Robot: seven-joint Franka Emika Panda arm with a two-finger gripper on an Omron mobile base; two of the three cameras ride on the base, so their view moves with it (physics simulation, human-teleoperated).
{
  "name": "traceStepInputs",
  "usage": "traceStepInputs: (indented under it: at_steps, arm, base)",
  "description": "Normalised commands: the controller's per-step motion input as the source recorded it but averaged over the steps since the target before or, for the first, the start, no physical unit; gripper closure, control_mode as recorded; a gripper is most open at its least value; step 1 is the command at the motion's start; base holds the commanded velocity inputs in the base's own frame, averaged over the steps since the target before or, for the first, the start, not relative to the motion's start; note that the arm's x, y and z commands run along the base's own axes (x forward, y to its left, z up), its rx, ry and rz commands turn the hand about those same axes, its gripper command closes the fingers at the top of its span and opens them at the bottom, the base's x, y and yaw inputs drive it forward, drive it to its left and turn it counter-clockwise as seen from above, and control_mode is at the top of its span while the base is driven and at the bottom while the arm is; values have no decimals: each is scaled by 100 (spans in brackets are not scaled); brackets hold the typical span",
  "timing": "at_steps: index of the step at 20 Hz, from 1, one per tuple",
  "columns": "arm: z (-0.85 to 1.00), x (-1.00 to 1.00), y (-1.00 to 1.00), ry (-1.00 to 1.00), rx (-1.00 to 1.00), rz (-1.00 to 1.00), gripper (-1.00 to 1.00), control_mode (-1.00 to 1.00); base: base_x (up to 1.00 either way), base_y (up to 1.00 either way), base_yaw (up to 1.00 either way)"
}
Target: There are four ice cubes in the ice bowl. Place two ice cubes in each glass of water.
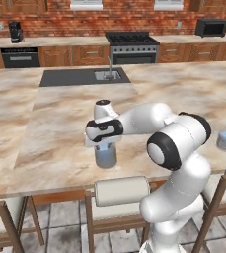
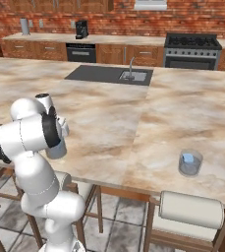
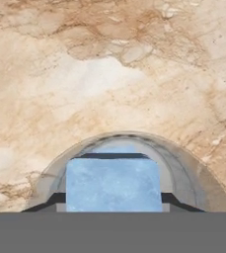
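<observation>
A: Where is the ice cube [image 3: 113, 184]?
B: It sits between the two dark fingertips [image 3: 53, 199] of the gripper [image 3: 113, 201], which holds it from both sides, right over the glass [image 3: 183, 170].
A: And the glass?
B: It stands near the front edge of the counter [image 1: 60, 128], under the hand. A second glass [image 2: 190, 163] with ice stands far to the right.

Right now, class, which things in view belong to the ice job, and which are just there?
Job:
- light-blue translucent ice cube in the gripper
- clear tumbler of water beneath it
- second clear tumbler, a cube inside

Just there:
- black coffee machine
- steel sink
- padded stools
</observation>
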Motion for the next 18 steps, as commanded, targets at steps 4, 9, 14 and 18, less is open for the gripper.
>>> traceStepInputs:
  at_steps: [4,9,14,18]
  arm:
    - [0,0,0,-7,0,0,-100,-100]
    - [0,0,-4,-10,3,0,-100,-100]
    - [1,0,-6,-12,6,0,-100,-100]
    - [6,0,0,-14,5,0,100,-100]
  base:
    - [0,0,0]
    - [0,0,0]
    - [0,0,0]
    - [0,0,0]
